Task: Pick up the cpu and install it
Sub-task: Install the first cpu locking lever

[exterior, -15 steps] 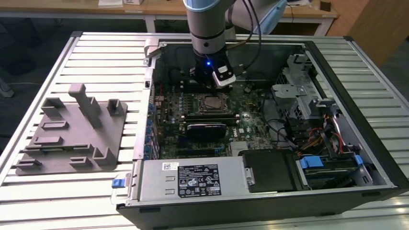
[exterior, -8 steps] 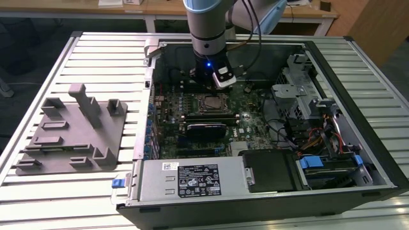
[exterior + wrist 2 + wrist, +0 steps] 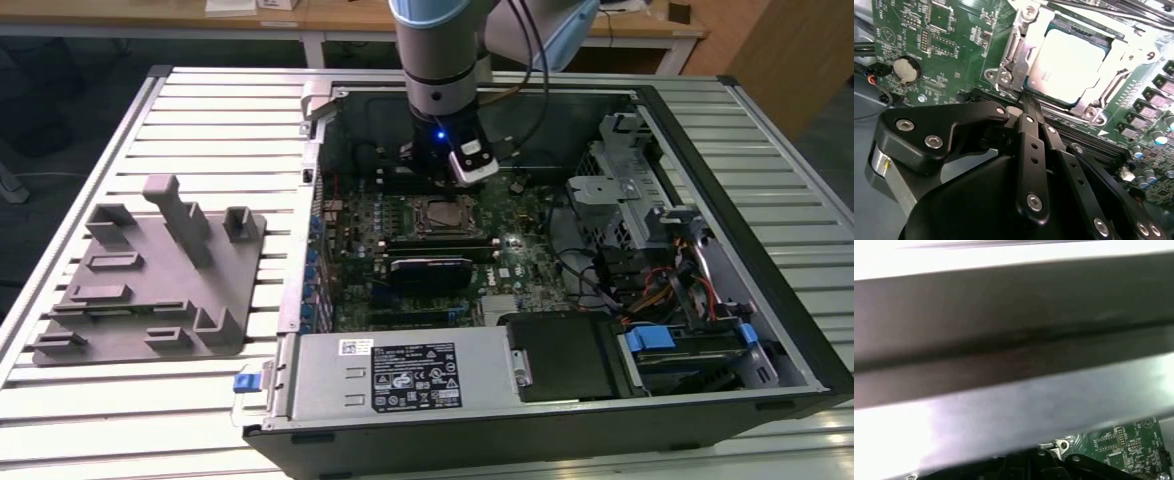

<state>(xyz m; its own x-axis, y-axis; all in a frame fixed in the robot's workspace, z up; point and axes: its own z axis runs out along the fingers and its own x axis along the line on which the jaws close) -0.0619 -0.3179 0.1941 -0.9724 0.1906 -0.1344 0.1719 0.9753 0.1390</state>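
Inside the motherboard's socket frame (image 3: pixel 1019 65) the cpu (image 3: pixel 1066 62) lies flat, silvery top upward. Beside that frame's edge the jaws (image 3: pixel 1026 105) hover pressed together, empty, tips just clear of the cpu in the second wrist view.

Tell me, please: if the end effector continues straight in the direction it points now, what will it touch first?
Probably the metal socket frame at the edge of the cpu, which already sits in the socket on the green motherboard. In the second wrist view the end effector aims at that corner, but depth is unclear.
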